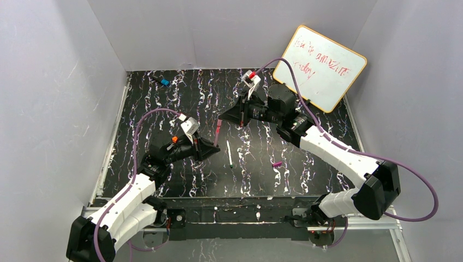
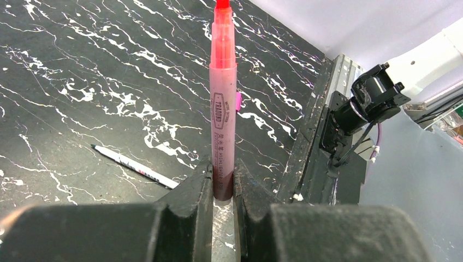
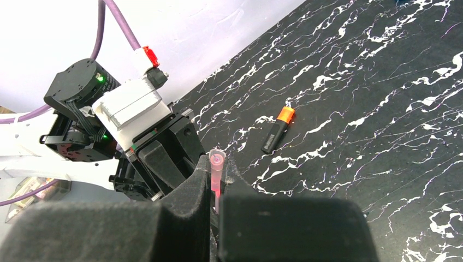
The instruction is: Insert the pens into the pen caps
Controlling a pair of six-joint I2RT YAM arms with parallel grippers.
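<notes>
Since pen and cap must meet end to end, the left fingers (image 2: 206, 177) pinch the pink pen (image 2: 224, 109) by its tail, raised near the white pen (image 2: 136, 168), while the closed right fingers (image 3: 203, 183) hold the pale pink cap (image 3: 217, 164) facing it.

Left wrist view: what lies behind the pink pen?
A magenta cap peeks out right of the pink pen; the pen covers most of it.
</notes>
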